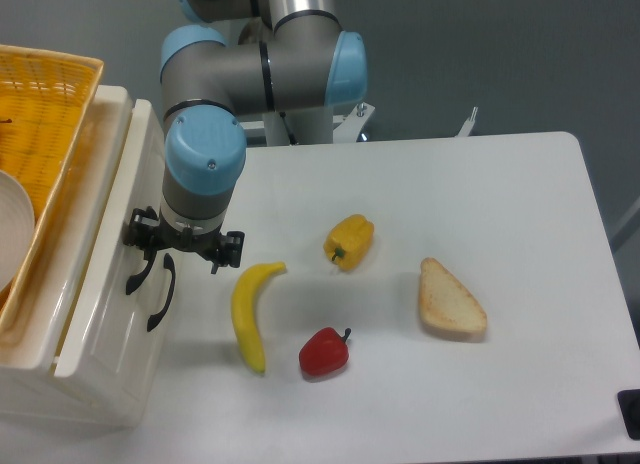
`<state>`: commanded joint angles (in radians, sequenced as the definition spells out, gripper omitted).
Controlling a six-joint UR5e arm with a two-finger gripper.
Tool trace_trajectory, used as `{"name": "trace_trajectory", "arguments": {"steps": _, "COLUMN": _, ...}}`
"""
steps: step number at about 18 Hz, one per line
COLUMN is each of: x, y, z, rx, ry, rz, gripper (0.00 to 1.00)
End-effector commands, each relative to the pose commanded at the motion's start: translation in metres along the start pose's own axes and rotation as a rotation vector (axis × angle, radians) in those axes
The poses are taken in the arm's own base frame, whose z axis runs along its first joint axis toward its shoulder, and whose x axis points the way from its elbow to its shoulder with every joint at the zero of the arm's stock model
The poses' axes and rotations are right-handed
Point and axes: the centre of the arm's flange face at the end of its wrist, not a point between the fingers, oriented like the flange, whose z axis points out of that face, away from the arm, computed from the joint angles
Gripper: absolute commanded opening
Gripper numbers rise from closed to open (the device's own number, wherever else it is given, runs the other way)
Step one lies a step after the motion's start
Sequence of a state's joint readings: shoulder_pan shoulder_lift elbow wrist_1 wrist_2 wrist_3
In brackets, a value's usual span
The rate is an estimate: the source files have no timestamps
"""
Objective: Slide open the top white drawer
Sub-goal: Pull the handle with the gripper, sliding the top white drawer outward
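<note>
Black and small under its blue-capped wrist, the hand (181,250) sits at the front of the white drawer unit on the left edge of the table (520,184), its two fingers spread either side; one fingertip reaches the curved black handle (137,273) of the top white drawer (100,284), but the handle is not gripped. That drawer stands slightly out from the cabinet, a narrow cream gap showing along its upper edge. A second like black handle (162,294) sits just beside the first, on the lower drawer front. On top of the unit rests a yellow wicker basket (45,114) with a white bowl (14,234) at the frame's left border. To the hand's right the table lies open: a banana (249,314) is nearest, just beside the hand, then a red pepper (324,351), a yellow pepper (349,240), and a slice of bread (450,301) well apart toward the far side
</note>
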<state>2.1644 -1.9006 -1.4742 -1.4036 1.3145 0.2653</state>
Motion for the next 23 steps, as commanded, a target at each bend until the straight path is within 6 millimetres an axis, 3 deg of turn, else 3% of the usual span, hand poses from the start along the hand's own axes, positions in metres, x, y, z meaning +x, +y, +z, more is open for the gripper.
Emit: {"name": "trace_trajectory", "arguments": {"steps": 23, "x": -0.016, "y": 0.000, "z": -0.010, "rx": 0.023, "ry": -0.008, "rz": -0.014, "gripper": 1.00}}
